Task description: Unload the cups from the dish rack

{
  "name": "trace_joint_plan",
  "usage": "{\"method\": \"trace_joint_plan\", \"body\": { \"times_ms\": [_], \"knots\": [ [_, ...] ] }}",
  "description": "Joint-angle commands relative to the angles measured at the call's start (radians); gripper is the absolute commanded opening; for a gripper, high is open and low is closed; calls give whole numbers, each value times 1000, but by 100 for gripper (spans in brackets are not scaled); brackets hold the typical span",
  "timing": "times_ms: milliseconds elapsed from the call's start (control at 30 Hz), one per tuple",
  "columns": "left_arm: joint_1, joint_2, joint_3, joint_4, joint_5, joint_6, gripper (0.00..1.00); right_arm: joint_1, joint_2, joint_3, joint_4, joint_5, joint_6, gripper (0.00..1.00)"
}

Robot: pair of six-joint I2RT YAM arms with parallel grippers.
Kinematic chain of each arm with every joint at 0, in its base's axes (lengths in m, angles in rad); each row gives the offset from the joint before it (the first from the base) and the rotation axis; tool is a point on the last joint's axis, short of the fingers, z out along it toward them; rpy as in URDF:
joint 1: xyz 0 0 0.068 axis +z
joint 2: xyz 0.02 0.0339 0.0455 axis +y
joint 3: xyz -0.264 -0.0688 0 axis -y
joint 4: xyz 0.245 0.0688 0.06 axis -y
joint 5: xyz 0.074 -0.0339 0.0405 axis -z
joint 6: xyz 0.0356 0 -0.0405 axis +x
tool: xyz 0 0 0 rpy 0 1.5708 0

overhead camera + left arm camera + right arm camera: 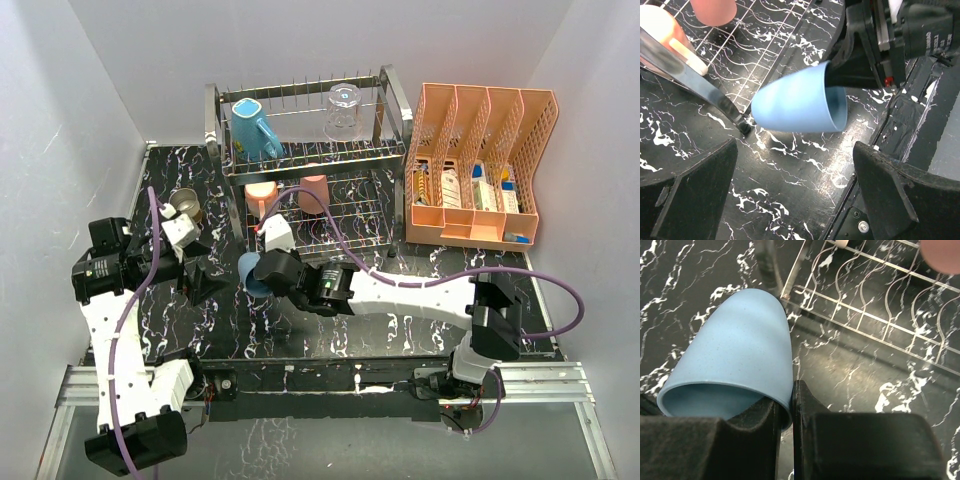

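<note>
White walls all round, and a black marbled bench (300,345) below. The light blue tumbler (735,355) is out of the dish rack (398,105). It lies tipped on its side, just off the rack's near-left corner and well above the bench. It doesn't touch the surface. The right claw (787,400) is clamped tight on its rim, one finger inside the mouth and one outside.

So this looks like the hand-over step for one cup. Next it wants passing across to the left claw, well off the rack foot, before the grip lets go. The left claw (795,200) is spread wide and empty, with the tumbler just beyond it.

The right arm reaches low from its near-right base, far across to the left. The left arm is folded at the elbow, wrist aimed right.

Four cups remain on the rack. The teal mug (252,128) and clear glass (343,110) are up top. The pink mug (260,195) and salmon tumbler (314,190) are below. The tan cup (185,208) sits on the bench at far left.
</note>
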Motion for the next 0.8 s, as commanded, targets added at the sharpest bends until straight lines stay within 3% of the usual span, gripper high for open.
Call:
{"method": "trace_joint_plan", "body": {
  "times_ms": [0,100,333,533,767],
  "knots": [
    [1,6,75,-156,45,89,97,11,18,104,-140,-46,153,8],
    [2,8,69,-220,39,163,97,11,48,137,-168,-67,166,8],
    [1,-37,-20,-185,-16,142,97,14,202,279,-250,-139,191,8],
    [1,-70,-92,-34,-112,55,97,15,279,377,-260,-175,215,8],
    [1,-83,-184,20,-194,147,97,10,336,465,-243,-262,243,8]
  ]
}}
